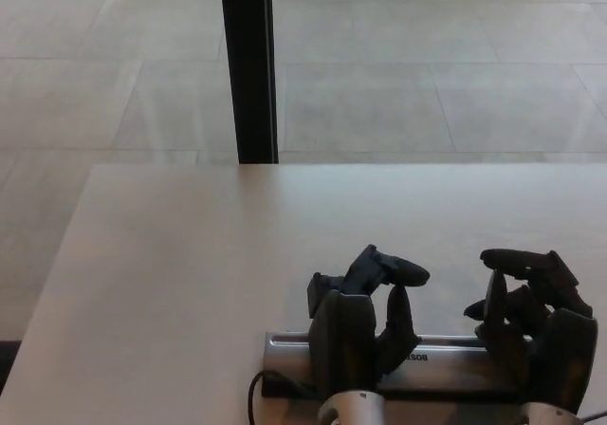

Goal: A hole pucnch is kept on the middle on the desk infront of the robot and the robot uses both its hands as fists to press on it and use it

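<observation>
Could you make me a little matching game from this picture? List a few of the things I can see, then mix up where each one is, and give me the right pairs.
Things:
1. hole punch
2. left hand
3. right hand
4. black post

Places:
A. standing on the floor beyond the far edge of the desk
B. over the right end of the silver bar
C. lying along the near edge of the desk
D. over the silver bar, left of its middle, with a cable by its wrist

Pairs: 1-C, 2-D, 3-B, 4-A
</observation>
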You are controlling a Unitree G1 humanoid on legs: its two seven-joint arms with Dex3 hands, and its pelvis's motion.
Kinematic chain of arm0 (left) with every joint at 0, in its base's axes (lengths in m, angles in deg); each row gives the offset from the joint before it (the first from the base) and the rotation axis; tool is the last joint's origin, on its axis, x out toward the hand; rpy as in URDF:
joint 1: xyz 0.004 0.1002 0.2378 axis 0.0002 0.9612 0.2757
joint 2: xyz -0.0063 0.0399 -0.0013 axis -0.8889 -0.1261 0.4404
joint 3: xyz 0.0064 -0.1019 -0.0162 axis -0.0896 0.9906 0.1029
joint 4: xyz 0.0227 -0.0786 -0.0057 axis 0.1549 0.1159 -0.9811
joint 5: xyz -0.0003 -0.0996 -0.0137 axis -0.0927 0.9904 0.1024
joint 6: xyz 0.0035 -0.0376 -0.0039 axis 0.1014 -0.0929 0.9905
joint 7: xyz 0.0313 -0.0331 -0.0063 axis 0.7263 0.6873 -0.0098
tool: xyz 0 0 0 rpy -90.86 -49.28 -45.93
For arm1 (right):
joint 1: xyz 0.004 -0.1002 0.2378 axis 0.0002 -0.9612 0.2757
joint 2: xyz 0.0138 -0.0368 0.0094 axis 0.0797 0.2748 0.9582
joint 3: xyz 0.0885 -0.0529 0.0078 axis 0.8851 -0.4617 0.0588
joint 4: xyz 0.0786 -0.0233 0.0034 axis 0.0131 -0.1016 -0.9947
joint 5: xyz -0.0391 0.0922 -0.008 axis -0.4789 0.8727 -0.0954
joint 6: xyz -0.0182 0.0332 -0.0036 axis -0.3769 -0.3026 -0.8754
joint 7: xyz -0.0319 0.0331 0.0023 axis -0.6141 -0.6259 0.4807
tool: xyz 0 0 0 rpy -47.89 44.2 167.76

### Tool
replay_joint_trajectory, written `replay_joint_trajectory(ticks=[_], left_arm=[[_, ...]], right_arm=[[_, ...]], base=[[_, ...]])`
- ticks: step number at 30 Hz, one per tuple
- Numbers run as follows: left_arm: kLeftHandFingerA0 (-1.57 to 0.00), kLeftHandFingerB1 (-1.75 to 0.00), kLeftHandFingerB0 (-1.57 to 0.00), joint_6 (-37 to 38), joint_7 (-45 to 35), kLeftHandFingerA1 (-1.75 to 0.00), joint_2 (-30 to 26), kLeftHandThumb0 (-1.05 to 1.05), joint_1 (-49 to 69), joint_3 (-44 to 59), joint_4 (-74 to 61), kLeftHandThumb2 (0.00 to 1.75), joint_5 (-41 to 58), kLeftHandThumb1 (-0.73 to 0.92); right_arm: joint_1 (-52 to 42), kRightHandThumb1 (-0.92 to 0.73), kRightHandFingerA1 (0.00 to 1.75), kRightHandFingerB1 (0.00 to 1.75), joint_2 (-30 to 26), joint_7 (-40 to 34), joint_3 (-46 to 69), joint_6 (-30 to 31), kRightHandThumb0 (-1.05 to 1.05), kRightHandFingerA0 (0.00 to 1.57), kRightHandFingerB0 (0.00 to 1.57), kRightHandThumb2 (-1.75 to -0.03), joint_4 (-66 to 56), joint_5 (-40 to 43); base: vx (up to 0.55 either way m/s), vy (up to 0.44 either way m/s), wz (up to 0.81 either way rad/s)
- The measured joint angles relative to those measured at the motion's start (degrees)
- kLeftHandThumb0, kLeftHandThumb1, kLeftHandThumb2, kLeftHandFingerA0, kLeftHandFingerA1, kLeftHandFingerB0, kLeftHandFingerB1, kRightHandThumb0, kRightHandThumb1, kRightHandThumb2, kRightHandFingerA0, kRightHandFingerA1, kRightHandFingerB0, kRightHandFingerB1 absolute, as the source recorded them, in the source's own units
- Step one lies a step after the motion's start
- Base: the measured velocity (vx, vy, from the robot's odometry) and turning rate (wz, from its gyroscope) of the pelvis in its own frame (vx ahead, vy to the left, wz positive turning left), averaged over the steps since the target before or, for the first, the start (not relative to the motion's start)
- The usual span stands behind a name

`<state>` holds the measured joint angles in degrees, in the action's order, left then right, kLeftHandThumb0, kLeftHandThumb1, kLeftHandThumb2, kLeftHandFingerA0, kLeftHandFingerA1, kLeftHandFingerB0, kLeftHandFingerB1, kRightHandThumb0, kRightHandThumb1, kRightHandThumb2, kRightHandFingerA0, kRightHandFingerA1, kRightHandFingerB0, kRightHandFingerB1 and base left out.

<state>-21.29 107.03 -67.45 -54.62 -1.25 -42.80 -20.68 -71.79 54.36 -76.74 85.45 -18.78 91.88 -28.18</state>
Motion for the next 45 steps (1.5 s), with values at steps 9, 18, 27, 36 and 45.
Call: replay_joint_trajectory(ticks=[9, 18, 27, 36, 45], left_arm=[[-0.83, -1.35, -0.72, 2.3, 4.6, -1.75, 0.0, -0.25, -0.5, -3.2, 4.6, 0.92, -5.5, 0.69], [-0.86, -1.35, -0.73, 4.0, 8.6, -1.75, 0.0, -0.22, -0.6, -5.7, 8.6, 0.98, -11.3, 0.65], [-0.87, -1.70, -0.63, 6.9, 8.2, -1.75, -0.2, -0.32, 0.4, -1.3, 8.2, 0.90, -12.8, 0.80], [-0.86, -1.38, -0.72, 5.8, 0.5, -1.75, -2.2, -0.27, -0.7, 3.8, -3.0, 0.86, -9.2, 0.74], [-0.85, -1.43, -0.68, 0.5, -7.5, -1.75, -12.0, -0.30, -3.6, 10.9, -16.0, 0.78, -3.2, 0.78]], right_arm=[[1.1, -0.65, 1.60, 1.13, -2.6, -5.0, -2.7, -3.0, -0.42, 0.79, 0.73, -0.65, 5.4, -4.8], [2.6, -0.62, 1.55, 1.18, -4.8, -13.3, -6.4, -5.1, -0.40, 0.89, 0.75, -0.64, 10.5, -11.3], [2.0, -0.75, 1.75, 1.58, -8.7, -19.9, -8.7, -8.1, -0.35, 0.88, 0.66, -0.84, 12.6, -16.5], [2.9, -0.62, 1.33, 0.99, -12.0, -15.4, -7.6, -7.1, -0.26, 1.18, 0.80, -1.06, 4.6, -14.6], [2.4, -0.63, 1.35, 1.03, -20.2, -9.3, -4.4, -1.5, -0.25, 1.18, 0.81, -1.07, -8.2, -10.0]], base=[[0.00, 0.000, 0.00], [0.00, 0.000, 0.00], [0.00, 0.000, 0.00], [0.00, 0.000, 0.00], [0.00, 0.000, 0.00]])
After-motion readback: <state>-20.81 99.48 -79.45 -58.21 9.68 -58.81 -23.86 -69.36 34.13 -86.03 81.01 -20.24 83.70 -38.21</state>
